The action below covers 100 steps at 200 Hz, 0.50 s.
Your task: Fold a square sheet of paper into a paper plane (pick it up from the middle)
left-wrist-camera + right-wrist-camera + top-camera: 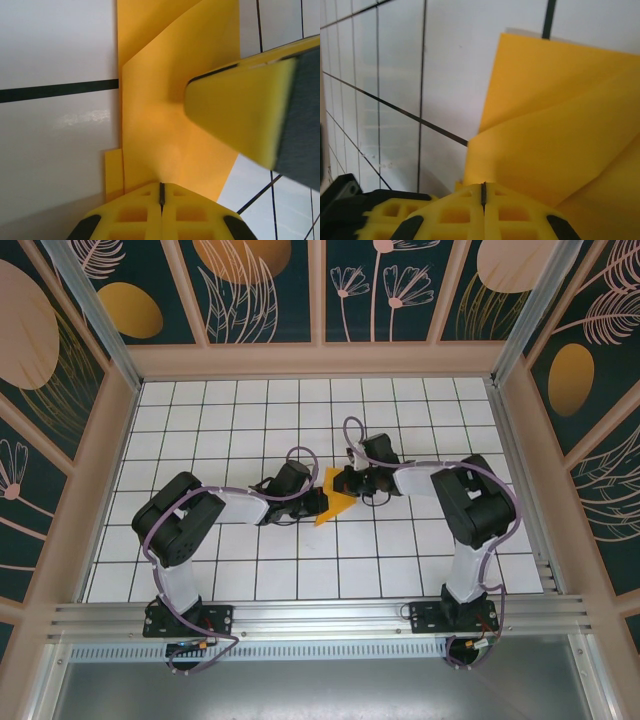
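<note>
Left claw is fully shut, its tips nipping a raised flap of the square sheet of paper. Right claw is shut too and looks to be pinching the opposite edge. The sheet sits mid-worktop between the two claws, creased, with one layer flat on the tiles and one lifted. Handling guess: very light, thin and floppy, it marks easily, tears if the claws pull apart hard, and slides on glossy tiles. Best held at a folded edge, where doubled layers are stiffer.
</note>
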Available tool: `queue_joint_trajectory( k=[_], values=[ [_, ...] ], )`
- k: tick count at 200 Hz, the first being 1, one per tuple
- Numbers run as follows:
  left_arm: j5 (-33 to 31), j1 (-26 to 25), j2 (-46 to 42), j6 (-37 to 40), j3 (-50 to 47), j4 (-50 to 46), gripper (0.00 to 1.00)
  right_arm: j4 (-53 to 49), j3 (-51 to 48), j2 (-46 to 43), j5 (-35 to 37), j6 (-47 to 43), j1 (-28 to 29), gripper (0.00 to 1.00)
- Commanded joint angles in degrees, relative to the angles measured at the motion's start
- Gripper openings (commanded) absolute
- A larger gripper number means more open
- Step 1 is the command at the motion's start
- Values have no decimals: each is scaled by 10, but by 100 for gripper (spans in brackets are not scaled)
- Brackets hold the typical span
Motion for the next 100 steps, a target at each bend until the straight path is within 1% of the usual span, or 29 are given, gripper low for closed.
queue_joint_trajectory(
  k=[1,31,69,100],
  values=[
    [-41,2,19,9,-13,-78,0,-12,13,21,-14,-17,2,0],
    [-37,3,20,9,-18,-80,0,-3,18,35,2,-19,-24,0],
    [-33,2,17,9,-31,-78,0,25,32,63,15,-2,-86,0],
    [-28,3,18,9,-35,-72,0,14,63,84,38,1,-116,0]
  ],
)
